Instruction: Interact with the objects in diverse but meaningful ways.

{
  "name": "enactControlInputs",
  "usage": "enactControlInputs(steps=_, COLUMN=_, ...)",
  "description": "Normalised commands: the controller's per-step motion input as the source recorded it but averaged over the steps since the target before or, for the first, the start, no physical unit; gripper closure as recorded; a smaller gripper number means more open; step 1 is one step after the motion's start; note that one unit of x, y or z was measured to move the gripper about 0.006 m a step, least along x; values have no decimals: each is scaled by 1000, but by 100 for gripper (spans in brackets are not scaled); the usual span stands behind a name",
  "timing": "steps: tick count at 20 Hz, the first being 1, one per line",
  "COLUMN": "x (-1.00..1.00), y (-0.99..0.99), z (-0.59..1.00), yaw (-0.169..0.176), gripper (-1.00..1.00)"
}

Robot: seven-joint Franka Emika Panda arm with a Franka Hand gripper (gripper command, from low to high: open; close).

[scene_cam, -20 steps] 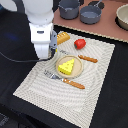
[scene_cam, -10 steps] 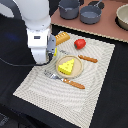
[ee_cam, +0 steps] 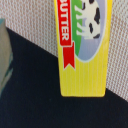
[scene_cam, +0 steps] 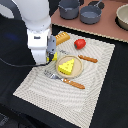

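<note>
Currently the arm stands over the placemat (scene_cam: 95, 67), with the end effector (scene_cam: 48, 61) low at the plate's (scene_cam: 70, 73) side toward the exterior view's left. The wrist view is filled by the yellow box with red marks (ee_cam: 82, 47), printed BUTTER beside a cow picture; it lies on the placemat weave with one end reaching the mat's edge. In the exterior view the wrist body mostly hides the fingers, but the jaws are apart, not clamped on the box.

Layout, all relative to the plate:
- cheese wedge (scene_cam: 66, 65) sits on it, yellow, holed.
- bread loaf (scene_cam: 62, 38) lies beyond it, near the mat's far edge.
- red fruit (scene_cam: 80, 43) lies beyond it, just beside the loaf.
- knife (scene_cam: 88, 59) lies just beside it, toward the exterior view's right.
- fork (scene_cam: 66, 81) lies along its near rim.
- two grey pots (scene_cam: 91, 13) stand well apart from it on the brown worktop (scene_cam: 107, 25) behind.

Judgement: step in hand looks like a release of the butter box. The next move calls for opening fully and withdrawing, leaving the box on the mat. Risk: the box is slim and smooth, and could slide on the weave.
</note>
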Motion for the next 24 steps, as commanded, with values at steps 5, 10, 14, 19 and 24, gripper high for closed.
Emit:
enactControlInputs(steps=5, x=-4, y=646, z=937, yaw=0, gripper=-100)
enactControlInputs(steps=10, x=26, y=726, z=970, yaw=0, gripper=-100)
enactControlInputs(steps=14, x=258, y=752, z=799, yaw=0, gripper=-100)
enactControlInputs(steps=19, x=241, y=751, z=681, yaw=0, gripper=-100)
enactControlInputs(steps=24, x=178, y=758, z=514, yaw=-9, gripper=-100)
